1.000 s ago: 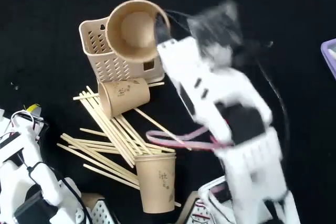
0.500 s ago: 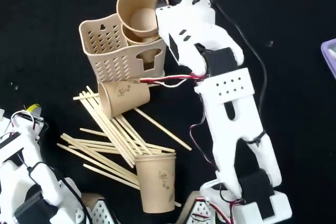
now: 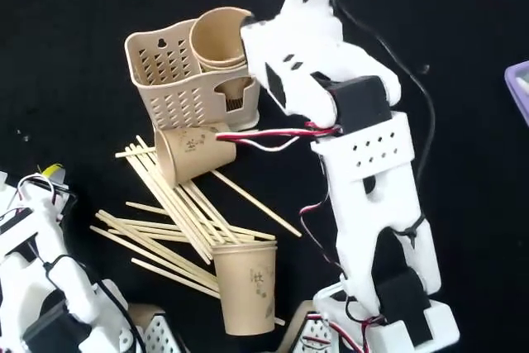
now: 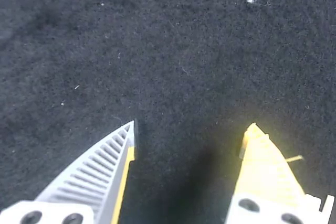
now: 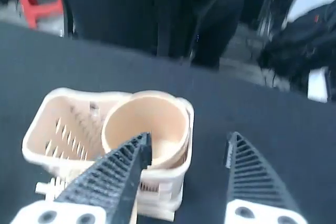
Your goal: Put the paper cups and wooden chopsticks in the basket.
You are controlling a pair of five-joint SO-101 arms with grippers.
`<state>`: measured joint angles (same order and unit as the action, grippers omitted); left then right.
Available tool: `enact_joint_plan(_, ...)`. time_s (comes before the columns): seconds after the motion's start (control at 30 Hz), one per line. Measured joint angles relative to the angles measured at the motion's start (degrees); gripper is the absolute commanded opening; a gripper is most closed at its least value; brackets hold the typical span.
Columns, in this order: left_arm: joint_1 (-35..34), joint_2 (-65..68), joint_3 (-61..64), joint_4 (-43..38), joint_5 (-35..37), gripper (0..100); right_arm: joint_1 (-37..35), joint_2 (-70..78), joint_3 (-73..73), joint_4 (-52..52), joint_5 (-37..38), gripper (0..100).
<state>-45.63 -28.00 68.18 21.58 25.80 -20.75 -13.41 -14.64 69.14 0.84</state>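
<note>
Settling in: paper cup (image 3: 219, 35) nested inside the basket (image 3: 165, 80), upper left of the high view; right end effector (image 5: 187, 140) spread and empty just beside it. Release looks done; next calls for reaching the tipped cup (image 3: 194, 153), then upright cup (image 3: 248, 287) and chopsticks (image 3: 165, 221). Half a second ago that cup hung tilted above the rim.

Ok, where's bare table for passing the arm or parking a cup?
Bare cloth lies left of the basket, and between the right arm and the purple container at the edge. Crowded: between the basket and the upright cup, where chopsticks and a lying cup sprawl.
</note>
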Motion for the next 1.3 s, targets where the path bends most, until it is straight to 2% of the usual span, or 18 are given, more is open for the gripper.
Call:
enact_joint_plan(0.23, 0.00, 0.00, 0.00, 0.00, 0.00, 32, -6.24, 0.26, -0.18, 13.89, 0.18, 22.0)
enact_joint_plan(0.4, 0.00, 0.00, 0.00, 0.00, 0.00, 32, -14.77, 0.18, 9.14, 13.63, 0.18, 22.0)
enact_joint_plan(0.5, 0.00, 0.00, 0.00, 0.00, 0.00, 32, -20.31, -1.05, 20.40, 7.30, 0.18, 22.0)
enact_joint_plan(0.6, 0.00, -0.09, 0.00, 0.00, 0.00, 32, -23.65, -3.69, 34.46, -3.96, 0.18, 21.9)
enact_joint_plan(0.73, 0.00, -0.18, 0.00, 0.00, 0.00, 32, -25.58, -6.68, 49.76, -21.19, 0.09, 21.9)
enact_joint_plan(0.83, 0.00, -0.18, 0.00, 0.00, 0.00, 32, -25.67, -8.09, 54.59, -29.19, -0.44, 21.9)
enact_joint_plan(1.13, 0.00, -0.18, 0.00, 0.00, 0.00, 32, -25.85, -8.44, 55.82, -33.67, -7.03, 22.3)
enact_joint_plan(1.3, 0.00, -0.18, 0.00, 0.00, 0.00, 32, -25.85, -8.35, 60.04, -40.97, -7.65, 22.3)
